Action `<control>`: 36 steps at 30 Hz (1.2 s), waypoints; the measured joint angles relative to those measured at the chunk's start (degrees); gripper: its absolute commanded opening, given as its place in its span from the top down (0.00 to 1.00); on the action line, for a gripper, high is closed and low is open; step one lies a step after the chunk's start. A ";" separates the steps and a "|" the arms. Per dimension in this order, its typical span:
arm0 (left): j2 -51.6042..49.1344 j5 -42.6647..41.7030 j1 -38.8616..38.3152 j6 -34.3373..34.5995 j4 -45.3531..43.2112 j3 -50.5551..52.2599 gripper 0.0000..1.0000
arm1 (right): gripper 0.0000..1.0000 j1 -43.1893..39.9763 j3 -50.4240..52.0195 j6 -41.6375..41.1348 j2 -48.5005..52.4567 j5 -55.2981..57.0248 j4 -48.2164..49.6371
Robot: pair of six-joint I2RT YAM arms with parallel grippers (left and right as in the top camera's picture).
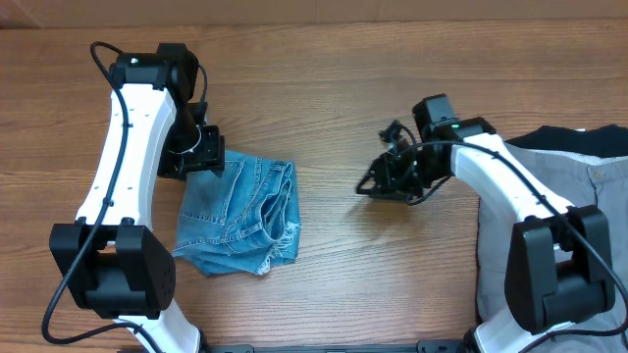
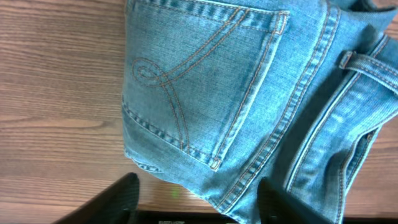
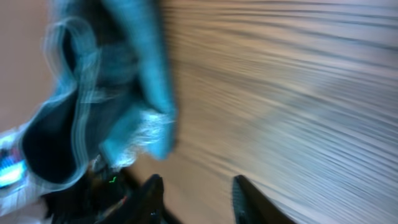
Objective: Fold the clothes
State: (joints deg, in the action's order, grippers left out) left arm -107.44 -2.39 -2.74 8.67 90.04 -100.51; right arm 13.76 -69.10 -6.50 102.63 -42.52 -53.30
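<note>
denim jeans [image 1: 238,218] are lying folded, grey trousers [image 1: 610,184] are waiting; left gripper [image 2: 198,188] is part open, right gripper [image 3: 198,185] is moving and opening, both empty.

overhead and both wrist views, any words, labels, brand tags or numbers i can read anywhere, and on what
No readable text in any view.
jeans: the back pocket bears only a stitched curl; no brand tag or label shows.
left arm and right arm: no lettering or numbers can be made out from overhead.
Right wrist view: motion-blurred, so nothing there could be read.
</note>
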 measured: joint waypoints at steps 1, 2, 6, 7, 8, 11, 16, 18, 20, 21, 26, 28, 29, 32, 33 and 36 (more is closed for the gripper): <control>0.00 -0.04 0.00 -0.28 0.17 0.00 0.30 | 0.51 0.98 0.00 0.24 0.00 -2.12 0.81; 0.00 -0.17 0.00 -0.55 0.28 0.00 0.30 | 0.51 2.56 0.00 0.24 0.00 -4.44 2.27; 0.00 -0.35 -0.04 -1.36 0.39 0.00 0.28 | 0.49 10.64 -0.02 -4.07 0.00 -9.29 8.74; 0.00 -0.35 -0.04 -1.38 0.37 0.00 0.28 | 0.49 12.68 -0.02 -5.46 0.00 -10.01 10.58; 0.00 -0.35 -0.04 -1.40 0.26 0.00 0.28 | 0.50 15.04 -0.07 -7.52 0.00 -10.73 13.57; 0.00 -0.37 -0.04 -1.60 0.20 0.00 0.27 | 0.73 20.33 -0.20 -13.05 -0.02 -11.61 20.59; 0.00 -0.35 -0.04 -1.79 0.17 0.00 0.26 | 0.76 26.03 -0.24 -17.05 -0.04 -9.40 18.47; 0.00 -0.35 -0.04 -1.79 0.02 0.00 0.26 | 0.78 28.22 -0.24 -17.81 -0.04 -6.47 16.61; 0.00 -0.35 -0.04 -1.79 -0.35 0.00 0.26 | 0.82 30.10 -0.22 -18.36 -0.02 -3.89 15.78; 0.00 -0.35 -0.04 -1.79 -0.46 0.00 0.26 | 0.85 31.21 -0.22 -18.78 -0.02 -2.38 15.78; 0.00 -0.35 -0.04 -1.79 -0.39 0.00 0.26 | 0.91 33.38 0.13 -22.82 0.13 3.78 12.39; 0.00 -0.35 -0.04 -1.84 -0.15 0.00 0.25 | 0.91 32.50 0.33 -24.24 0.26 5.97 10.01; 0.00 -0.35 -0.04 -1.92 0.02 0.00 0.24 | 0.91 31.95 0.33 -24.70 0.31 6.73 9.20; 0.00 -0.33 -0.04 -2.82 0.83 0.00 0.22 | 0.85 28.11 0.20 -24.35 0.37 8.94 3.15; 0.00 -0.33 -0.04 -3.02 1.01 0.00 0.21 | 0.75 26.21 0.00 -23.30 0.39 9.35 0.79; 0.00 -0.31 -0.04 -3.54 1.29 0.00 0.20 | 0.50 19.76 -1.07 -17.27 0.39 7.45 -1.57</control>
State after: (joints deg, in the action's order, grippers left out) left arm -107.44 -2.70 -2.79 5.13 91.33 -100.51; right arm 33.52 -70.17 -23.77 103.02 -35.07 -54.87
